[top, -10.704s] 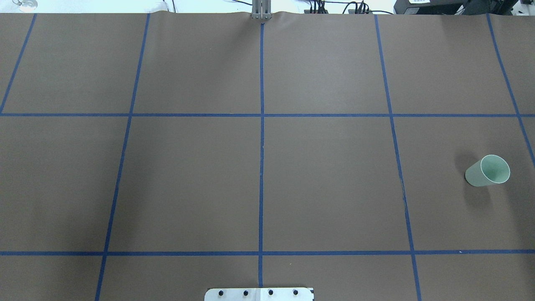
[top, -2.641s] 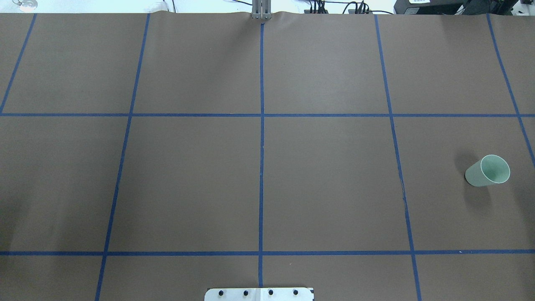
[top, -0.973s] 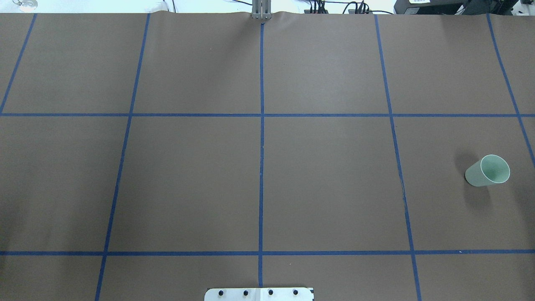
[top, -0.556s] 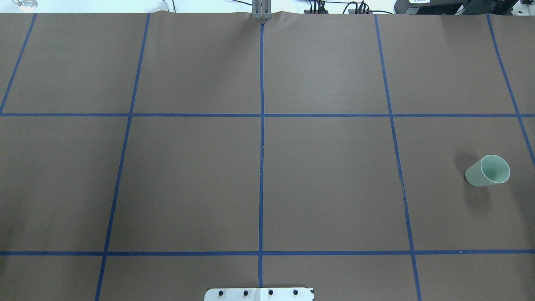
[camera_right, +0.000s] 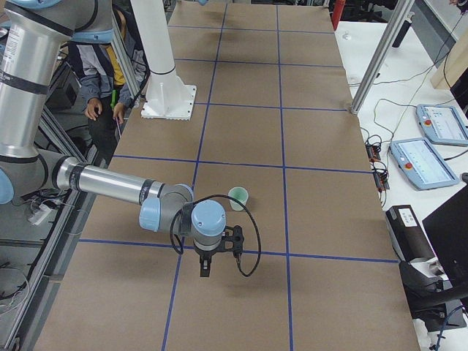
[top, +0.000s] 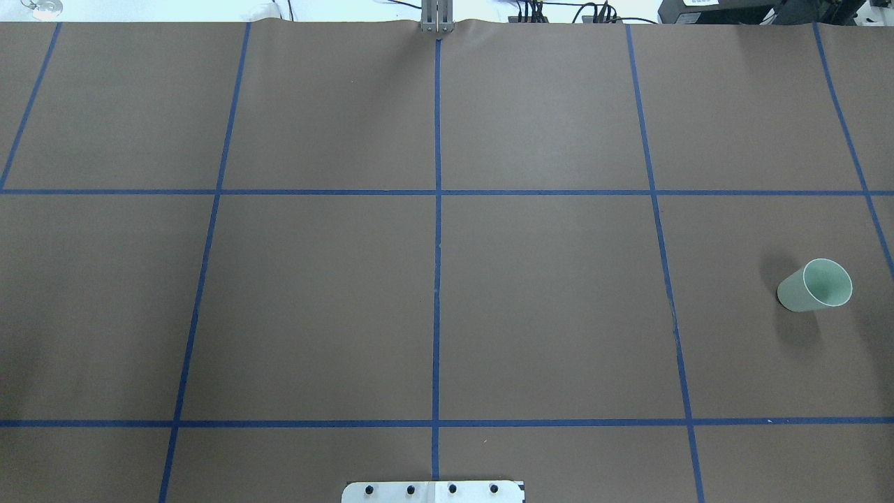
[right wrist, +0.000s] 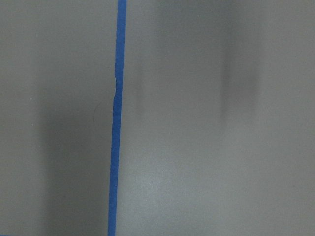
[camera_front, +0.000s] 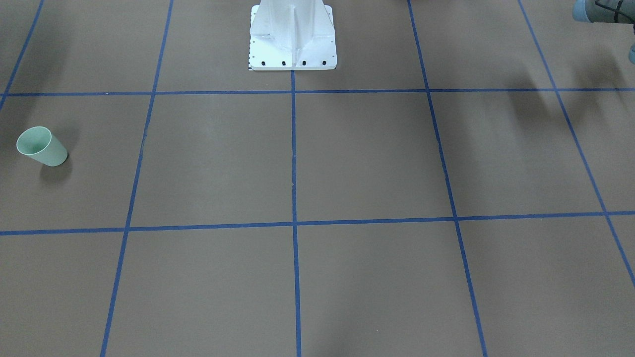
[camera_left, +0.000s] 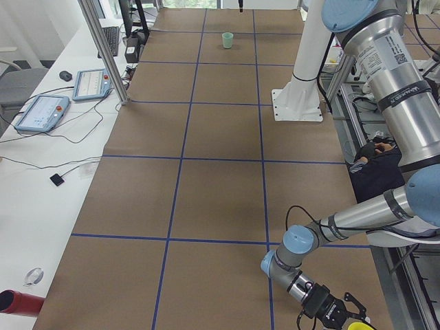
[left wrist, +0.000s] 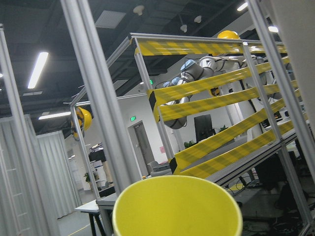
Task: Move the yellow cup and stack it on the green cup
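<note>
1. The small bright yellow plastic tumbler (left wrist: 177,209) fills the bottom of the left wrist view, rim up close. It sits at the left pincer (camera_left: 344,311), well apart from the small pale mint-green plastic tumbler (top: 815,285), at the far end of the desk from it.
2. Is that pincer clamped on it or slack? Clamped, though no fingers show in the wrist view.
3. The green tumbler stands upright, mouth up, on the brown paper-covered desk (top: 545,300).
4. The right pincer (camera_right: 218,257) hangs near the green tumbler, not touching it. It is wide open.
5. My read is that the transfer is the step in hand. The yellow one has a long way to go to the green tumbler, so a hand-over partway looks likely. Grip the wall below the rim, keep the base down, and line it up over the green mouth before lowering.
</note>
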### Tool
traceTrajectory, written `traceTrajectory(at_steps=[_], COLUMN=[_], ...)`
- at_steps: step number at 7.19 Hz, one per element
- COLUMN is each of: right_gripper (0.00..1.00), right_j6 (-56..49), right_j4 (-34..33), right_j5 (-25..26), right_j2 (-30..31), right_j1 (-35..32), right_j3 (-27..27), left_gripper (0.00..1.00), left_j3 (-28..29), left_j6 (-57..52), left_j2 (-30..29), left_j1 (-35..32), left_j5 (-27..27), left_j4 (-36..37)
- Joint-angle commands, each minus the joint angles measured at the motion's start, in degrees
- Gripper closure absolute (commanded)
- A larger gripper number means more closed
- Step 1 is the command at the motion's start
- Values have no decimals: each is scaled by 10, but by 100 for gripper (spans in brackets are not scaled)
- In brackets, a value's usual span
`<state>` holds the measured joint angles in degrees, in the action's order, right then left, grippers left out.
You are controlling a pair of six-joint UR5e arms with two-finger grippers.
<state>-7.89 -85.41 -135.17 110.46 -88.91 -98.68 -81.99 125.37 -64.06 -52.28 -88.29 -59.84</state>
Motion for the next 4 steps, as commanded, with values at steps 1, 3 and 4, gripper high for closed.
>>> traceTrajectory(at_steps=[1,3,4], right_gripper=[0,0,0], right_j6=[2,2,2], right_j4=[20,45,64], right_j5=[0,-9,-10], right_j2=[-1,0,0], right_j1=[0,0,0], right_j3=[1,2,6], left_gripper=[43,43,43], left_j3=[0,0,4], left_j6=[-45,-150,-226], left_j2=[-25,-25,-19], left_j1=[-85,-168,-193], left_j5=[154,300,348], left_j4=[-52,-182,-271])
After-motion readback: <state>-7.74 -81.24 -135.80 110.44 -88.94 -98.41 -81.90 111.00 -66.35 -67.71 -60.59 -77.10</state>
